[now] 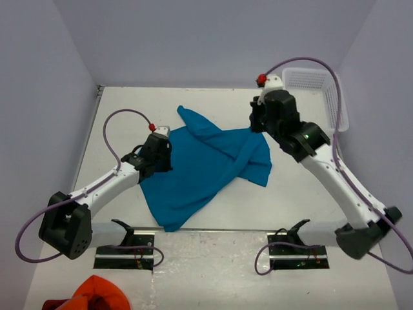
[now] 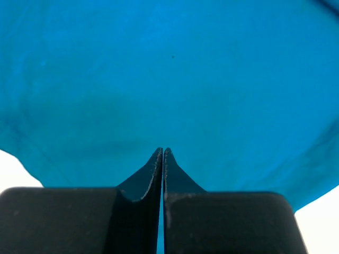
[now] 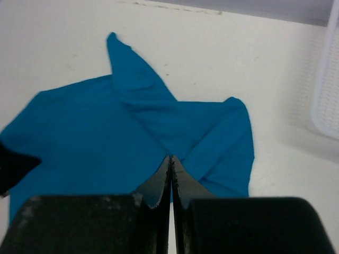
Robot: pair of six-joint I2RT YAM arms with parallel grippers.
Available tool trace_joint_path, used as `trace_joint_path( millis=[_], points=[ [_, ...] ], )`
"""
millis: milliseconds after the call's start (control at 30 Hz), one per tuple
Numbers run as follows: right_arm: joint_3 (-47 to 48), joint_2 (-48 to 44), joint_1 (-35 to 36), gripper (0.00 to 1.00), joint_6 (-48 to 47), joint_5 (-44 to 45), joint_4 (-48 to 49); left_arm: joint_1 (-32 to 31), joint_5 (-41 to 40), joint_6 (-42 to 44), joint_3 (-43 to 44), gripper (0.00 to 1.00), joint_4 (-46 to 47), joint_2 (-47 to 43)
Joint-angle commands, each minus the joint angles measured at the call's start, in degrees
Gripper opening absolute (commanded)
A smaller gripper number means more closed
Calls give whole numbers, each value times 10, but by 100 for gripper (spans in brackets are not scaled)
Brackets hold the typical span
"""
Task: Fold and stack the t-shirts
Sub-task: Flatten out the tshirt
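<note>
Far left, near edge, in front of the arm bases: bunched orange-red cloth [image 1: 97, 294], well apart from everything else.

Left pincer [image 1: 157, 154] sits low at the left edge of the teal-blue t-shirt [image 1: 200, 165]. Its wrist cam shows the fingers pressed together with only a hairline slit, tips a little above the fabric, and blue cloth filling almost the whole view. No cloth is nipped between the tips.

The t-shirt is on the white table [image 1: 129, 110], roughly centred between the two arms. It's not flat: one pointed flap sticks out toward the far side, the right part is folded over on itself, and the near corner reaches almost to the table's front edge.

Right pincer [image 1: 257, 119] is high above the shirt's far-right edge. The fingers are closed tight, tips over the folded section. No cloth visible between them.

Far right corner: white perforated basket [image 1: 316, 81], just beyond the right arm's wrist, not touching the shirt.
</note>
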Motion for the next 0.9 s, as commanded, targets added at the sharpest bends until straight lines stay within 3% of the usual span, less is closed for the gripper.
trace_joint_path(
  millis=[0,200,433,633,867],
  points=[
    [-56,-93,10,0,85,-93,13,-2,2,-33,-3,0,38,11],
    [-115,-163,99,0,119,-50,-16,-2,8,-71,32,0,23,112],
    [-182,-202,150,0,158,-34,-39,-2,1,-104,52,0,30,192],
    [-231,-226,154,0,174,-12,-53,6,-6,-108,101,0,23,247],
    [-244,-192,153,0,195,50,-92,68,-6,-90,174,0,6,316]
  ],
)
